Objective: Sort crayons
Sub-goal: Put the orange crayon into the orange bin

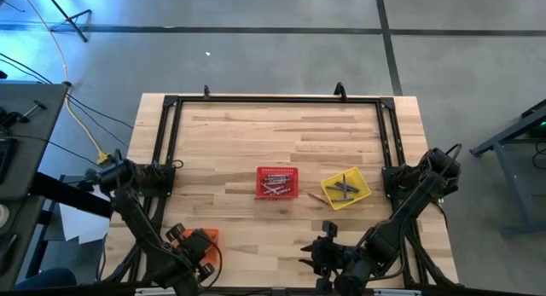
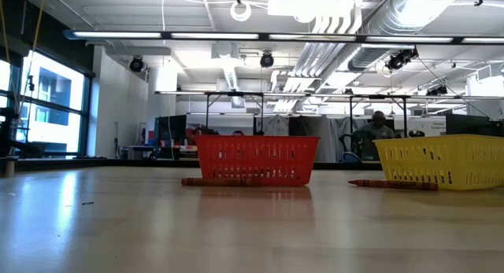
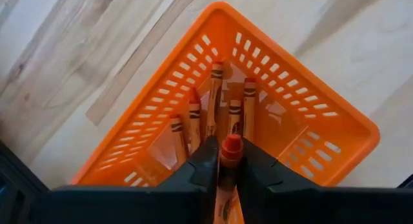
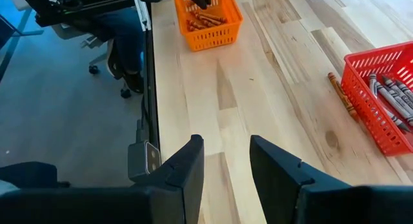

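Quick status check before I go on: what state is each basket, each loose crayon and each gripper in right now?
Orange basket: upright, several orange crayons inside.
Orange crayon: between the left gripper's fingers, above the orange basket.
Left gripper: closed on the orange crayon.
Right gripper: open, empty, over bare table.
Red basket: upright, holds grey crayons.
Yellow basket: upright, holds dark crayons.
Loose crayon: lying on the table beside the red basket.

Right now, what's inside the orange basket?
The orange basket holds several orange crayons lying side by side. The left gripper is above it, pinching one more orange crayon. The gripper hides the basket's near end.
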You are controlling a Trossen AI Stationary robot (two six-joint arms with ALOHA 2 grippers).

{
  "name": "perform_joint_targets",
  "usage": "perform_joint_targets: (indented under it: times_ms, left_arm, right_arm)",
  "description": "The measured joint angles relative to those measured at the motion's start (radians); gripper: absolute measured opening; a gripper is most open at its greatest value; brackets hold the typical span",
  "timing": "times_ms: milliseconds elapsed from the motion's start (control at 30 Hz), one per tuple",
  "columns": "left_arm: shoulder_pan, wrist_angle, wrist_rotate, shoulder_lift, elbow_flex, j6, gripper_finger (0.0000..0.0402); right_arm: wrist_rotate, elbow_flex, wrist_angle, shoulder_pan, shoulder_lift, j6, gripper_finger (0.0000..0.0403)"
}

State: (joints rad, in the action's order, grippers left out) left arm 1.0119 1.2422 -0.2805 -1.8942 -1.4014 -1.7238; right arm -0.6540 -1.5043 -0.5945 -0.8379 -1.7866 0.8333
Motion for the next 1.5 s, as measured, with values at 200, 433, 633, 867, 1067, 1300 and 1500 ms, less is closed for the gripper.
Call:
perform_joint_targets:
  times_ms: [200,433,633,867,1067,1300,1500]
  left_arm:
    - [-0.022,0.002,0.017,0.0,0.0,0.05,0.0086]
    - [-0.052,0.001,0.101,0.0,0.0,0.137,0.0119]
    - [-0.079,0.014,0.086,0.002,-0.029,0.202,0.0117]
    - [-0.091,0.045,-0.146,0.003,-0.197,0.327,0.0115]
    - [-0.082,-0.032,-0.411,0.004,-0.327,0.477,0.0115]
    - [-0.076,-0.187,-0.529,0.005,-0.382,0.701,0.0115]
    - [-0.076,-0.226,-0.536,0.005,-0.383,0.75,0.0115]
  right_arm:
    - [0.0,0.0,0.0,0.0,0.0,0.0,0.0117]
    - [0.007,0.0,-0.04,0.0,0.0,0.039,0.0117]
    - [0.022,0.0,-0.296,0.031,0.0,0.245,0.0117]
    - [0.107,0.009,-0.5,0.096,-0.001,0.364,0.0117]
    - [0.209,0.098,-0.509,0.187,-0.001,0.337,0.0117]
    - [0.296,0.226,-0.47,0.321,-0.002,0.285,0.0117]
    - [0.35,0.275,-0.375,0.397,-0.002,0.173,0.0117]
